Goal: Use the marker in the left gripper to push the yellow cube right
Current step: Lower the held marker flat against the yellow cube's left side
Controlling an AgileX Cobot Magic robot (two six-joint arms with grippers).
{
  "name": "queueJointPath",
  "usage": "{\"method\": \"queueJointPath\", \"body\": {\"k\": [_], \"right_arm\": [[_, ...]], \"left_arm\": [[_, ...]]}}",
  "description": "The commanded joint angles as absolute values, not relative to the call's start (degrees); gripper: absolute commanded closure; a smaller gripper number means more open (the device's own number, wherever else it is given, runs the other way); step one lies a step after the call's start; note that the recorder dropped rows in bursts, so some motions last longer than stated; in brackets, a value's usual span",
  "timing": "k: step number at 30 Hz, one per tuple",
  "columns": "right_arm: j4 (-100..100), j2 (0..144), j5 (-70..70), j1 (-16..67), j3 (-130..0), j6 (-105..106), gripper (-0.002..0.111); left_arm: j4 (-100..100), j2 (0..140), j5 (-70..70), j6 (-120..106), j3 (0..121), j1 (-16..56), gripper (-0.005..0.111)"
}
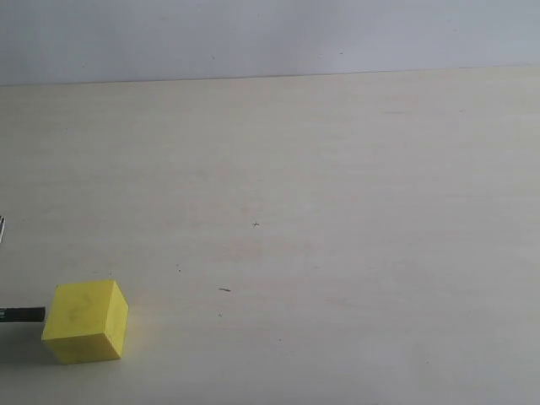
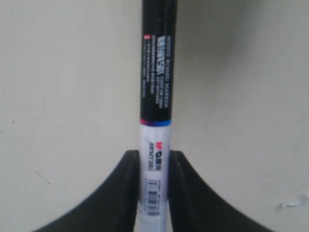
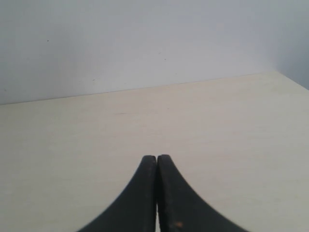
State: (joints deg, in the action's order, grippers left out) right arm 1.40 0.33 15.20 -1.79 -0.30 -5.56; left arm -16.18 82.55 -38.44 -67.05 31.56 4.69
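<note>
Left claw (image 2: 154, 162): mine, pinching the marker (image 2: 157, 92) by its white barrel.
Cube (image 1: 84, 321): low at the left of the counter (image 1: 337, 211), just right of the marker's black end, in line with its long axis.
Contact: touching or barely apart, I cannot tell.
Hidden: left claw is cut off in the exterior view.
Right claw (image 3: 156, 162): pressed together, empty.

— What sort of place is this?
— A robotics lab bench, by the look: a pale wood-grain worktop (image 1: 354, 169) set against a plain grey-white wall (image 1: 270, 34).
— What else says lab?
— A small pen cross (image 1: 256, 224) marked on the surface, and a black two-fingered right tool (image 3: 157, 158) held clear of it.
</note>
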Motion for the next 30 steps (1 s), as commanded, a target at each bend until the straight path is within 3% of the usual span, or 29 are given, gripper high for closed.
{"method": "queueJointPath", "body": {"k": [1, 9, 15, 20, 30], "right_arm": [[1.9, 0.0, 14.9, -2.1, 0.0, -5.6, 0.108], [1.9, 0.0, 14.9, -2.1, 0.0, -5.6, 0.108], [1.9, 0.0, 13.9, -2.1, 0.0, -5.6, 0.108], [1.9, 0.0, 13.9, -2.1, 0.0, -5.6, 0.108], [1.9, 0.0, 13.9, -2.1, 0.0, -5.6, 0.108]], "left_arm": [[-15.3, 82.7, -38.2, -68.0, 31.3, 4.5, 0.107], [-13.0, 82.7, -39.0, -68.4, 31.3, 6.4, 0.107], [-7.5, 82.7, -40.3, -65.7, 31.3, 20.1, 0.107], [-18.8, 82.3, -46.3, -53.0, 31.3, 19.2, 0.107], [-10.5, 82.6, -45.9, -58.2, 31.3, 19.4, 0.107]]}}
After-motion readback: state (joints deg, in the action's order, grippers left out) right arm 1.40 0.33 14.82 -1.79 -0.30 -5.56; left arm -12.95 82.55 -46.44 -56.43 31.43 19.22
